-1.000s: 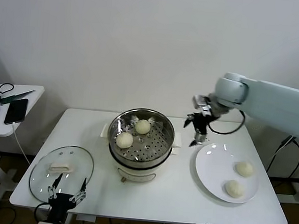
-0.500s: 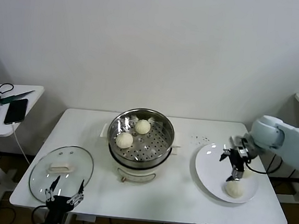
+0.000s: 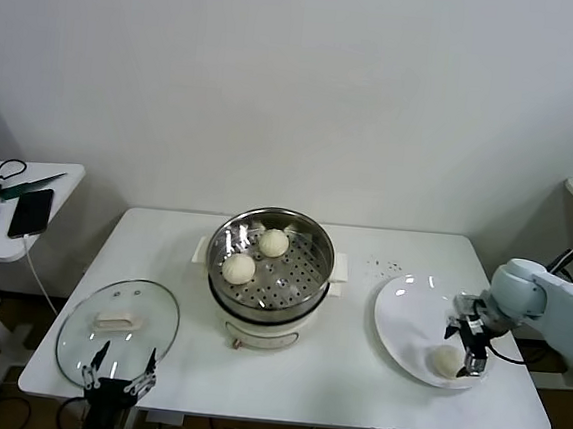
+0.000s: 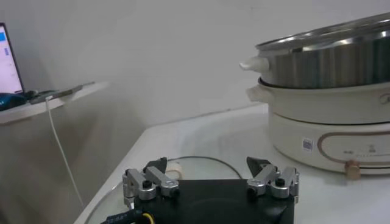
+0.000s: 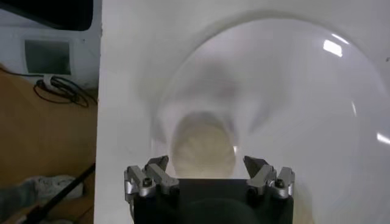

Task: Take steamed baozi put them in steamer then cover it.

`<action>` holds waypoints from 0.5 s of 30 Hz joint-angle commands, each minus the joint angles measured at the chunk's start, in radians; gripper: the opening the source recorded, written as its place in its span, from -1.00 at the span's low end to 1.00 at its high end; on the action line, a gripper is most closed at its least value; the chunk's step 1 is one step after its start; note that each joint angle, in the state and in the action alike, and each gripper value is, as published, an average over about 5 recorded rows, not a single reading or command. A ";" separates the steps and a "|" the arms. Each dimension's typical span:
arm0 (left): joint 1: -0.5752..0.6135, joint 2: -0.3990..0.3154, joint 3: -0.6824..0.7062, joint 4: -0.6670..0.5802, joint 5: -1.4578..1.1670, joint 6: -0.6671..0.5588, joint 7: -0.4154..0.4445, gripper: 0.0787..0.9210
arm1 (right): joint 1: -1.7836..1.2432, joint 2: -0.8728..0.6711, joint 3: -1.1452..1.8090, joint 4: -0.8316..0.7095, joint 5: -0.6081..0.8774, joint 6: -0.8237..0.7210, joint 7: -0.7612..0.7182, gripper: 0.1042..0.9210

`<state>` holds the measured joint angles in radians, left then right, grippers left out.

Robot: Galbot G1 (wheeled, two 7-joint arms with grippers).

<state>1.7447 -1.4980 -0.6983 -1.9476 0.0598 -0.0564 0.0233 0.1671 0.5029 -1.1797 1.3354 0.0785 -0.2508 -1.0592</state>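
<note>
The steamer (image 3: pixel 306 276) stands at the table's middle on its white pot base, with two baozi (image 3: pixel 239 268) (image 3: pixel 274 242) inside. On the white plate (image 3: pixel 408 321) at the right, one baozi (image 3: pixel 444 360) shows in the head view; a second one is hidden behind my right arm. My right gripper (image 3: pixel 469 353) is low over the plate, open, beside that baozi. In the right wrist view the baozi (image 5: pixel 203 149) lies just ahead of the open gripper (image 5: pixel 207 169). The glass cover (image 3: pixel 116 328) lies at the front left. My left gripper (image 3: pixel 118 375) is open by its front rim.
A side table (image 3: pixel 29 177) at the far left holds a phone (image 3: pixel 31 212), a mouse and cables. The left wrist view shows my left gripper (image 4: pixel 210 169), the cover's rim (image 4: pixel 195 159) and the steamer (image 4: pixel 329 61). The plate sits close to the table's right front edge.
My right arm has swung from beside the steamer over to the plate and come down by the front baozi. My left gripper has sunk a little.
</note>
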 commanded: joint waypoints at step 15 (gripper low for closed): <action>-0.007 -0.004 0.006 0.006 0.011 0.003 -0.001 0.77 | -0.015 0.044 0.001 -0.060 -0.004 0.007 -0.027 0.50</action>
<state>1.7374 -1.5014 -0.6936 -1.9417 0.0685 -0.0544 0.0227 0.1466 0.5397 -1.1695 1.2890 0.0771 -0.2456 -1.0838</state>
